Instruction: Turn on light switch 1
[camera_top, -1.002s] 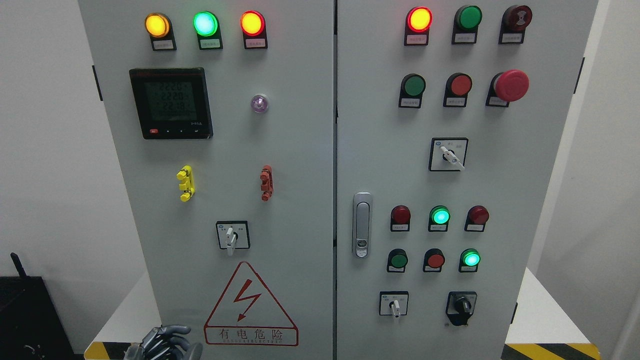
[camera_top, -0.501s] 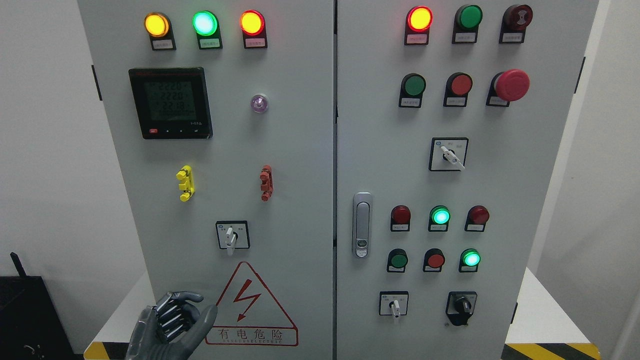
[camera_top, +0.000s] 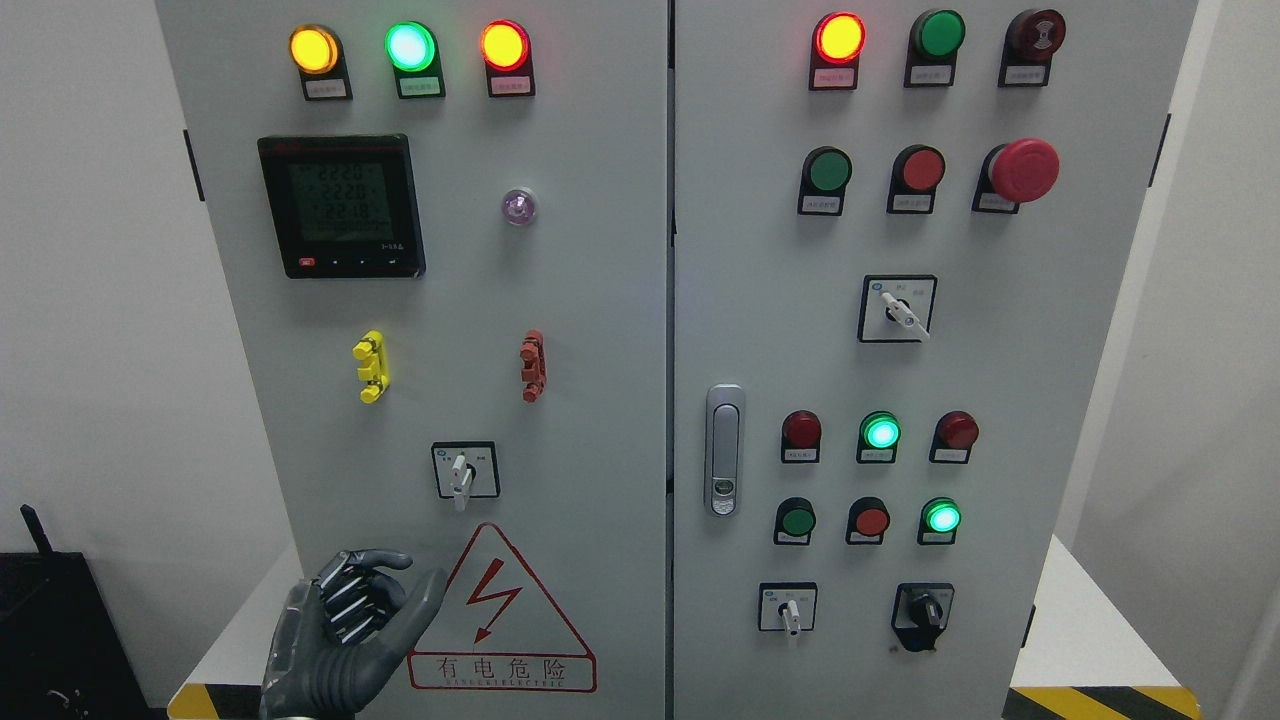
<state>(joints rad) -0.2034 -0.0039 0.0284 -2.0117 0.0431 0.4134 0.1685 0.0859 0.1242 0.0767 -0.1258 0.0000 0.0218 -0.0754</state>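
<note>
A grey electrical cabinet (camera_top: 600, 300) with two doors fills the view. My left hand (camera_top: 392, 592) is at the lower left, in front of the left door, with its fingers curled, its thumb out, and nothing in it. A white rotary selector switch (camera_top: 461, 474) sits above and to the right of the hand, apart from it. The hand is next to the red warning triangle (camera_top: 497, 612). The right door has selector switches at mid height (camera_top: 901, 312) and at the bottom (camera_top: 791, 610), and a black knob (camera_top: 923, 611). No right hand shows.
Lit lamps run along the top of the left door (camera_top: 410, 46). A digital meter (camera_top: 341, 206), yellow (camera_top: 371, 366) and red (camera_top: 534, 366) clips, a door handle (camera_top: 724, 449), push buttons and a red emergency stop (camera_top: 1022, 170) stick out from the panel. A black box (camera_top: 50, 630) stands at the lower left.
My left hand has risen from the bottom edge up along the left door, closer to the white selector switch. The panel lamps and switches look unchanged.
</note>
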